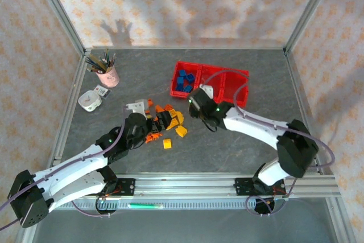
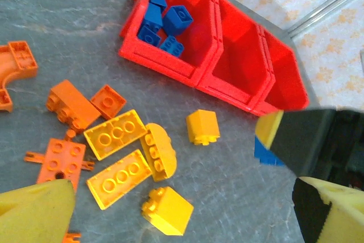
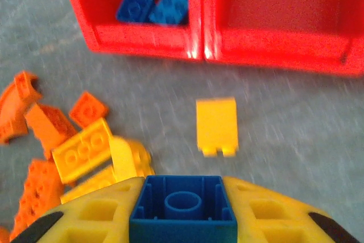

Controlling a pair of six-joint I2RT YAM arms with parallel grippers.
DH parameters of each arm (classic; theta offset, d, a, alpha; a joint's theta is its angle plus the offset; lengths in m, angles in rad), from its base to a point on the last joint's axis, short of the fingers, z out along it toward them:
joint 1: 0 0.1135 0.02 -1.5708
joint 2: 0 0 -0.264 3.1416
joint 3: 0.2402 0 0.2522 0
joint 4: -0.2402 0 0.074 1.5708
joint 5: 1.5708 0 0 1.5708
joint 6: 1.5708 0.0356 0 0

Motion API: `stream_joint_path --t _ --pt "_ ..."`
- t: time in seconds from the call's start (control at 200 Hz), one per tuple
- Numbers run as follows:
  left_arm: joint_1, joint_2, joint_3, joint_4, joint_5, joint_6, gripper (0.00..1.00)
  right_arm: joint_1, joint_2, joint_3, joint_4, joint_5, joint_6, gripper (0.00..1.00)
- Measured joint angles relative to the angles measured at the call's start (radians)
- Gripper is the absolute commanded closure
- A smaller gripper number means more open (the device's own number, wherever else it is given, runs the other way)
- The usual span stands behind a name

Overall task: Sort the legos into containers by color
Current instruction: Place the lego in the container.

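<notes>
Right jaws pinch blue lego [image 3: 183, 206] — wrist view shows hollow underside.

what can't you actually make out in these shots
- Top external: part of the lego pile, under the left gripper.
- Left wrist: near corner of the rightmost container, behind the right gripper.
- Right wrist: lower part of the held blue lego, cut off by the bottom edge; orange legos smeared by blur.

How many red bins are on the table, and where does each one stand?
3, joined side by side in a row: the left bin holds blue blocks, the middle bin and the right bin show no blocks.
</notes>
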Motion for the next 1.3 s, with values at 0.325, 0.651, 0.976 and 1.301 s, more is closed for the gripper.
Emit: stream_joint_path --t 0.325,0.651,0.976,1.301 --pt "0.149 0.097 0.020 0.005 0.112 0.067 0.01 -0.132 0.317 0.326 0.057 0.000 -0.130 0.72" --pt "0.225 0.162 0.029 0.059 0.185 0.088 0.01 -0.158 0.595 0.678 0.000 0.054 -0.214 0.53" --pt "0.225 0.160 0.030 0.062 0.195 0.098 0.01 -0.166 0.558 0.652 -0.035 0.027 -0.242 0.41" --pt "0.225 0.114 0.030 0.056 0.234 0.109 0.01 -0.159 0.243 0.364 0.002 -0.071 -0.240 0.36"
